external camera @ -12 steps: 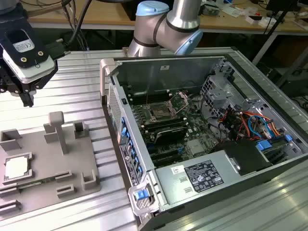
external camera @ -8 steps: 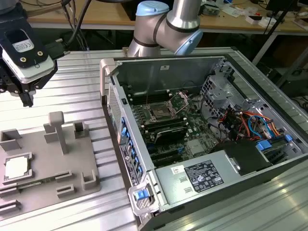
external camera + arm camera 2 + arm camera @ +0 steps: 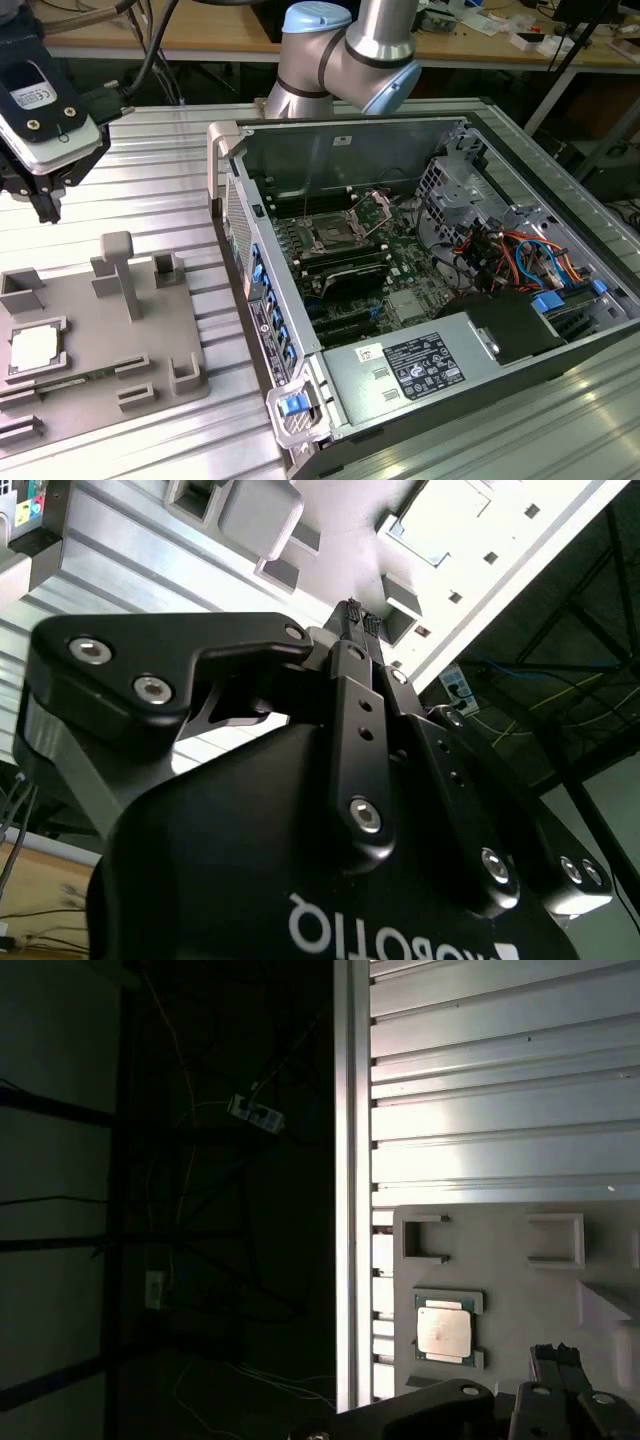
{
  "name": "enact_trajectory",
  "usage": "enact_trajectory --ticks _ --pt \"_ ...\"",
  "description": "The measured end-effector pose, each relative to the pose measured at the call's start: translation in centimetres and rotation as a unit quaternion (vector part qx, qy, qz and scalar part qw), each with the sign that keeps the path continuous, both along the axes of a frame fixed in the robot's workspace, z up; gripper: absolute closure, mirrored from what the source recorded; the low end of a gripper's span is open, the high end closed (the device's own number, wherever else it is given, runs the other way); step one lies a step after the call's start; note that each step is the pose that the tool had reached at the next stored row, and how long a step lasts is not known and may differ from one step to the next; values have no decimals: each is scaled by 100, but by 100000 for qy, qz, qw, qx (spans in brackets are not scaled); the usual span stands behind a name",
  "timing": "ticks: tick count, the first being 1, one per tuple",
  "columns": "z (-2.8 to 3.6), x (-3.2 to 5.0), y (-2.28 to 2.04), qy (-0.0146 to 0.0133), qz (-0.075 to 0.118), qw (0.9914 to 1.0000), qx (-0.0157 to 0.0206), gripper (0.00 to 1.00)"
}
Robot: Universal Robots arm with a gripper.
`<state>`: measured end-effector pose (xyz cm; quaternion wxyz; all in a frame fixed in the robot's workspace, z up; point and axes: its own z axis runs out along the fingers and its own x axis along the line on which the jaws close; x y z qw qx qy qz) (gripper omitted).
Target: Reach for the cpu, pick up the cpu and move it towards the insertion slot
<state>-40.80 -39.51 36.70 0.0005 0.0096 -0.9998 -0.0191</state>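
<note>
Cpu [image 3: 33, 347], one only, lies flat in a square recess of the grey holder plate [image 3: 160, 330] at the exterior view's left; the first wrist view also shows this cpu [image 3: 443, 1331] seated in its recess. One gripper [image 3: 47, 208], jaws pressed together on nothing in the second wrist view, hangs in the air well apart from the chip. One insertion slot [image 3: 330, 238] sits on the green board inside the open computer case [image 3: 340, 160], towards the exterior view's right.
</note>
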Motion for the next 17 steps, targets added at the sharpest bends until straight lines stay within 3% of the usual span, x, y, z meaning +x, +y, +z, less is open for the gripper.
enact_trajectory --ticks 11,14,17 --pt "-2 -106 0 -5 -7 100000 3 89" --pt "-4 -168 -1 -1 -5 100000 3 89" --pt "-7 -292 -2 -8 1 100000 4 89"
